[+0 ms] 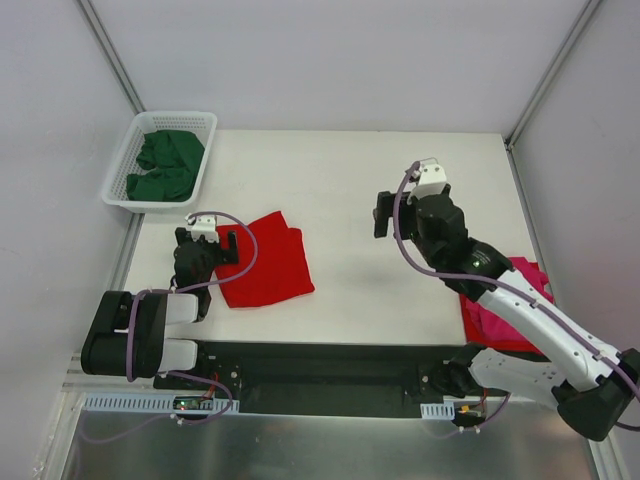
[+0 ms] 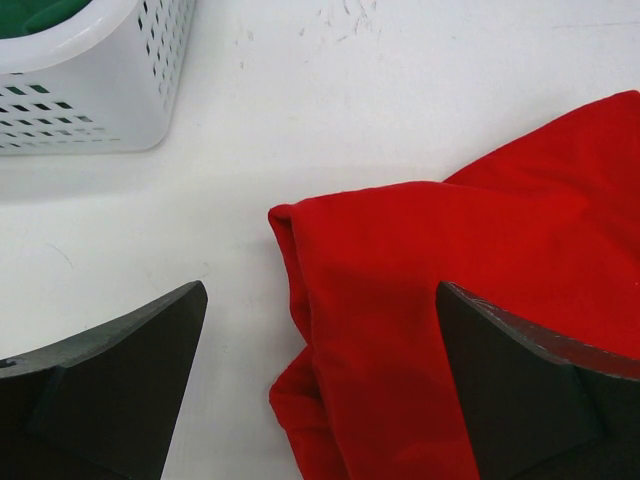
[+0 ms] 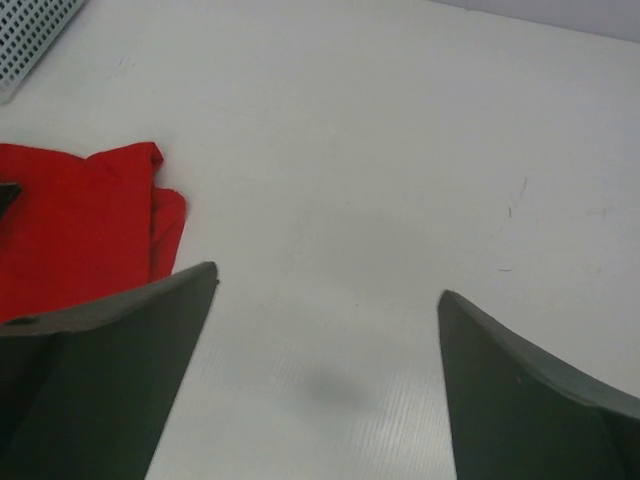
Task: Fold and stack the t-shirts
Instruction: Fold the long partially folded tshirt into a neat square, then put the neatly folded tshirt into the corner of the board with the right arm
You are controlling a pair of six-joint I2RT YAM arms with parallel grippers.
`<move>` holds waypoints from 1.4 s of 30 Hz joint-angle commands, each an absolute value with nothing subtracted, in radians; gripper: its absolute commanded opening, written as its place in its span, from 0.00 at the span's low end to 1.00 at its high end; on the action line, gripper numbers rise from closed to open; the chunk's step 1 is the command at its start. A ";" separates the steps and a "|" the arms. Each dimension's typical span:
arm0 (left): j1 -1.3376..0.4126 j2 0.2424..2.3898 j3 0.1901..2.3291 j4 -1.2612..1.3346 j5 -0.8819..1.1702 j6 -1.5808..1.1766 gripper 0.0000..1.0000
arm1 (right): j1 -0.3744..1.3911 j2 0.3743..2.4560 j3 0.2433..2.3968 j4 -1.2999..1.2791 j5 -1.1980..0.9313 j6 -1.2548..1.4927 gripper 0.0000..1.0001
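A bright red t-shirt (image 1: 265,262) lies folded on the white table left of centre. My left gripper (image 1: 206,238) hovers open over its left edge. In the left wrist view the red t-shirt (image 2: 420,260) fills only the right part of the space between the spread fingers of the left gripper (image 2: 320,290), with no contact. A magenta-pink t-shirt (image 1: 488,322) lies at the near right, partly hidden under the right arm. Dark green t-shirts (image 1: 168,165) sit bunched in the basket. My right gripper (image 1: 395,210) hangs open over bare table right of centre. The right gripper (image 3: 328,280) holds nothing, and the red t-shirt (image 3: 80,230) lies to its left.
A white lattice basket (image 1: 118,185) stands at the far left corner of the table; its wall (image 2: 100,90) shows in the left wrist view and its corner (image 3: 30,35) in the right wrist view. Grey walls enclose the table on three sides.
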State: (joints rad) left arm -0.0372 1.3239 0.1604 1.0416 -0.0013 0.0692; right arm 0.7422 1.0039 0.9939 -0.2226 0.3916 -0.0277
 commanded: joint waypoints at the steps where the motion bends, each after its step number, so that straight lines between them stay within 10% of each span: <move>1: -0.032 1.328 0.184 1.095 0.028 0.055 0.99 | 0.749 1.079 1.176 -0.322 0.716 -0.078 0.96; 10: -0.032 1.328 0.184 1.094 0.026 0.057 0.99 | 0.568 1.476 1.735 -0.512 0.755 -0.407 0.96; 22: -0.031 1.328 0.186 1.092 0.029 0.054 0.99 | -0.248 1.003 1.346 -0.627 0.255 -0.318 0.96; 42: -0.031 1.328 0.184 1.094 0.029 0.057 0.99 | -0.281 0.919 1.164 -0.598 -0.151 -0.348 0.96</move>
